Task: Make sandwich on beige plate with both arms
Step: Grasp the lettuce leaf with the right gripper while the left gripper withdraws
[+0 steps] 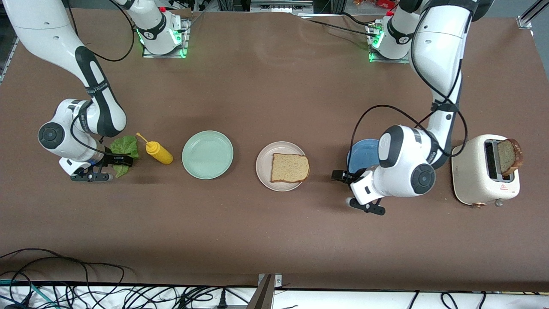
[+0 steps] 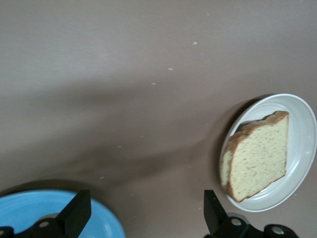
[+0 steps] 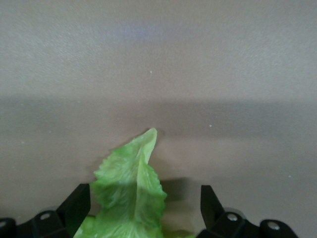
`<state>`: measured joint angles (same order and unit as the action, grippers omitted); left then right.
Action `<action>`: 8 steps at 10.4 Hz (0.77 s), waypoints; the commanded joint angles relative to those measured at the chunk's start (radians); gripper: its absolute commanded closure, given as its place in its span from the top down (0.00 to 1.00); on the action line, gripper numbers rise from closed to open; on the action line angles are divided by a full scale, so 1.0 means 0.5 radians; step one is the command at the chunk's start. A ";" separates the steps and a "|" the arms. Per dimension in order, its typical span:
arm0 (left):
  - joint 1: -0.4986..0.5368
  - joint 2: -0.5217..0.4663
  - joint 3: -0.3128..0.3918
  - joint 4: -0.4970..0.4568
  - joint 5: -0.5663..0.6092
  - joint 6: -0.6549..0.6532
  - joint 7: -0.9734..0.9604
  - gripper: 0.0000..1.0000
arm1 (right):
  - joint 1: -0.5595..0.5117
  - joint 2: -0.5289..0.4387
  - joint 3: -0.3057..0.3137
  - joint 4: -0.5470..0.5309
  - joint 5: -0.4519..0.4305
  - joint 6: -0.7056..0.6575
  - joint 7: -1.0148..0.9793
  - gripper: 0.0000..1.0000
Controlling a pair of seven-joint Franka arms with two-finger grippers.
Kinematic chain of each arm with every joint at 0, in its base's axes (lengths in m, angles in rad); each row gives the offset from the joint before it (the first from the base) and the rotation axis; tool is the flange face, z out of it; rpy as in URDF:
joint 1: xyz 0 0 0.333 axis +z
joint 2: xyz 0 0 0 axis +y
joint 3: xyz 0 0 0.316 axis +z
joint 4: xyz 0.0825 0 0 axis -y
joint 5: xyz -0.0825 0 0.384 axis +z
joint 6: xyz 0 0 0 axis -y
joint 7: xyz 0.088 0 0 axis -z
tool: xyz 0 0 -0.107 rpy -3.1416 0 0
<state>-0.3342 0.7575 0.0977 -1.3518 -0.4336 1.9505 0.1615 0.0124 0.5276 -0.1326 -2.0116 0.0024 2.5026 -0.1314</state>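
Far left of the front frame: right gripper [image 1: 103,168] is low over the lettuce leaf [image 1: 124,151], at the right arm's end of the table. In the right wrist view the fingers [image 3: 75,208] stand wide apart with the leaf rising between them, touching neither; nothing is gripped yet. The leaf's long axis runs along the gripper's line of sight, pointed tip away from the palm, so the fingers straddle it across its narrow width. Judgement: the coming move is a plain close on the leaf, no re-aiming needed.

Next along: yellow mustard bottle [image 1: 158,152] lying just beside the leaf, then the empty mint green plate [image 1: 207,154].

Frame centre: beige plate [image 1: 262,168] with one bread slice [image 1: 290,168] flat on it. This is where the leaf must go; it lies well apart from the right gripper, with bottle and green plate between.

Right of centre: left gripper [image 1: 348,189] is fully open and empty, moving over bare table between the beige plate and the blue plate [image 1: 359,155].

Far right: toaster [image 1: 484,171] with the second slice [image 1: 510,156] standing up out of its slot. The left arm is the nearer one to it.
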 commanded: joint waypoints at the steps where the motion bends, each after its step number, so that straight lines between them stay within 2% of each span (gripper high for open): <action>1: 0.109 -0.094 -0.008 -0.024 0.188 -0.236 0.015 1.00 | -0.006 -0.049 0.007 -0.042 -0.020 -0.032 -0.013 0.65; 2: 0.143 -0.113 -0.008 -0.021 0.277 -0.283 0.024 1.00 | -0.006 -0.034 0.007 -0.042 -0.020 -0.032 -0.004 0.51; 4: 0.205 -0.171 -0.008 -0.024 0.416 -0.393 0.018 1.00 | 0.000 -0.030 0.007 -0.042 -0.020 -0.032 -0.007 0.38; 5: 0.251 -0.199 -0.008 -0.012 0.474 -0.409 0.021 1.00 | 0.003 -0.030 0.007 -0.039 -0.020 -0.032 -0.004 0.26; 6: 0.315 -0.226 -0.008 -0.012 0.481 -0.431 0.033 1.00 | 0.003 -0.030 0.007 -0.039 -0.020 -0.035 -0.004 0.08; 7: 0.343 -0.263 -0.005 -0.009 0.481 -0.489 0.042 1.00 | 0.003 -0.030 0.007 -0.030 -0.020 -0.035 -0.010 0.00; 8: 0.395 -0.303 -0.008 -0.002 0.484 -0.498 0.057 1.00 | 0.003 -0.030 0.007 -0.023 -0.020 -0.035 -0.007 0.00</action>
<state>-0.1682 0.6490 0.1055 -1.3487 -0.2265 1.7315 0.1696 0.0154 0.5274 -0.1317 -2.0143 0.0021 2.4910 -0.1318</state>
